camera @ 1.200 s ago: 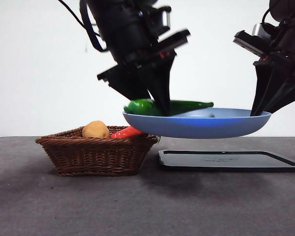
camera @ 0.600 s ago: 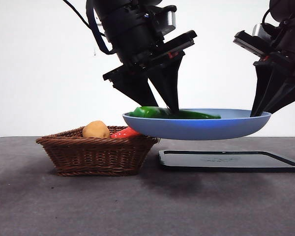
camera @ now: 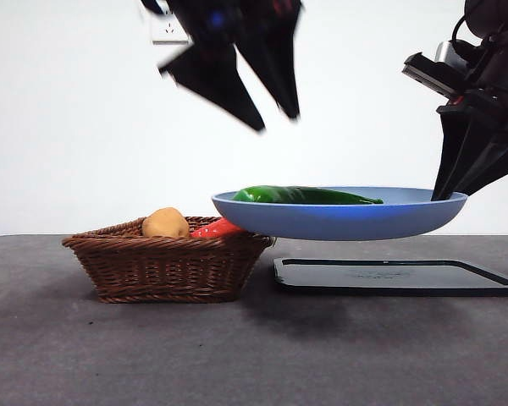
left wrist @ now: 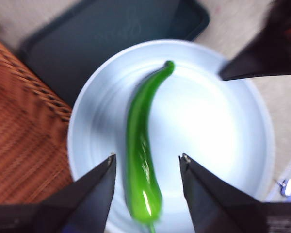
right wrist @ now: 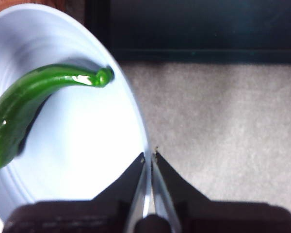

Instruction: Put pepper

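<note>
The pepper (camera: 305, 194) lay free in the blue plate (camera: 339, 222), stretched along the side of the plate nearest the wicker basket (camera: 165, 264), its glossy body resting on the plate's floor with nothing touching it. A second earlier the left gripper (camera: 271, 114) had been down in the plate with its jaws around the pepper; half a second earlier it was just letting go; by this moment it had lifted well clear, jaws spread apart and empty, blurred with upward motion. In the left wrist view the pepper (left wrist: 143, 155) showed between and below those open jaws, not in contact with either.

The right gripper (right wrist: 149, 158) was clamped shut on the plate's rim at the side away from the basket, holding the plate in the air above the dark tray (camera: 398, 276) on the table.

Judged from this, the placing itself looked done: the pepper was released and settled. What probably remained was for the plate to be carried or lowered without tipping.
</note>
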You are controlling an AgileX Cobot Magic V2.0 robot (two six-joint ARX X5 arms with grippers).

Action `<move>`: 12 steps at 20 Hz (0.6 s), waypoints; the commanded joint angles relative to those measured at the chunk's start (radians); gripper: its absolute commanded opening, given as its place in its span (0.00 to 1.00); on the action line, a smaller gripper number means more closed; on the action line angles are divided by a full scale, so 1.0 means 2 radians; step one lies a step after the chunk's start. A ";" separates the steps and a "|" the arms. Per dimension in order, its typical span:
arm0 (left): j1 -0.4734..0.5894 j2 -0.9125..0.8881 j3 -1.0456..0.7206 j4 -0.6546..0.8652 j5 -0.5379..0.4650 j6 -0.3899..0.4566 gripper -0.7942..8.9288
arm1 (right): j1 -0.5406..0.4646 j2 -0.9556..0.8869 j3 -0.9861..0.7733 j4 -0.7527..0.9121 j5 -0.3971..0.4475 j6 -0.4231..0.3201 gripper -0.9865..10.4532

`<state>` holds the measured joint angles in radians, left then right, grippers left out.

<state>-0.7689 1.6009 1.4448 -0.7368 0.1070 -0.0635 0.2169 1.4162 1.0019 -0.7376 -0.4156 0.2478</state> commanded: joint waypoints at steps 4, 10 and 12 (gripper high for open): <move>-0.004 -0.082 0.008 -0.009 -0.001 0.006 0.32 | -0.062 0.005 0.009 0.030 -0.002 0.009 0.09; -0.004 -0.164 0.008 -0.012 0.000 0.006 0.32 | -0.124 0.050 0.033 0.085 -0.001 0.029 0.09; -0.004 -0.182 0.008 -0.012 0.000 0.006 0.32 | -0.128 0.089 0.060 0.090 0.000 0.030 0.09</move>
<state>-0.7689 1.2270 1.4448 -0.7643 0.1074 -0.0628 -0.0399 1.5848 1.1000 -0.5716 -0.4088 0.2958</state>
